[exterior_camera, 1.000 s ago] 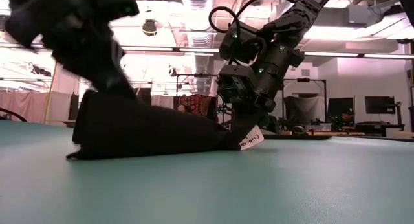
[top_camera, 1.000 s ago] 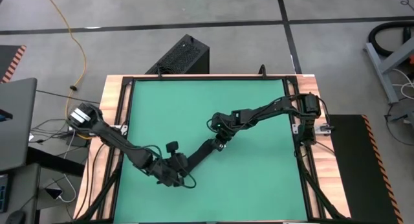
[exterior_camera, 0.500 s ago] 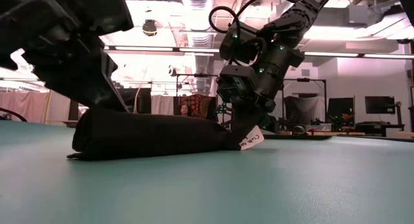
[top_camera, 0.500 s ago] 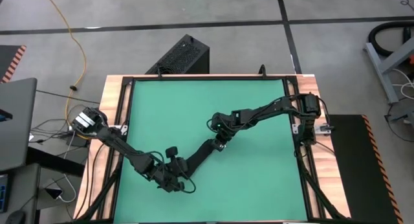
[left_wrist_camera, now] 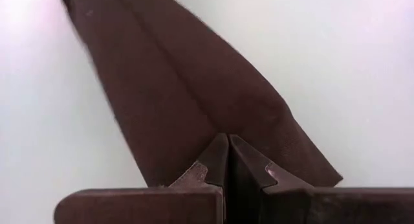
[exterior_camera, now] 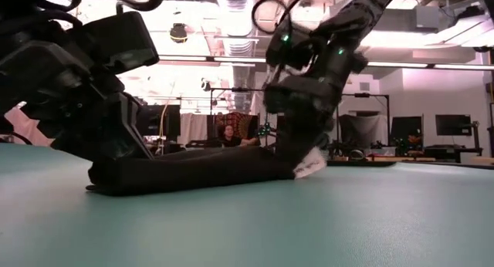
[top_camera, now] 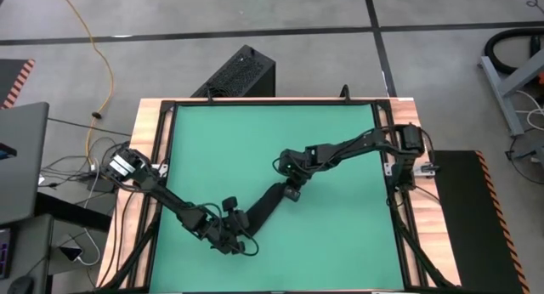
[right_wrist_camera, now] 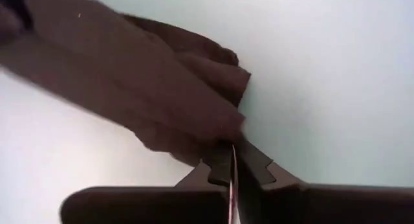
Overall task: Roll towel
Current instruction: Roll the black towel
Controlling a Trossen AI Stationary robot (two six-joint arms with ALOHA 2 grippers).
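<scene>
Two ends of the towel (top_camera: 265, 207) are being pinched on the counter (top_camera: 340, 141): the near-left end by the left gripper (top_camera: 238, 222) with fingers clamped, the far-right end by the right gripper (top_camera: 291, 190), whose fingers are barely parted.

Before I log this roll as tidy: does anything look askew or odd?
The towel is a long narrow strip lying diagonally, not square to the table. Its white tag sticks out at the right gripper end. Nothing looks damaged.

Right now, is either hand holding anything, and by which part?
The left hand pinches one end of the towel; the right hand is at the other end.
</scene>
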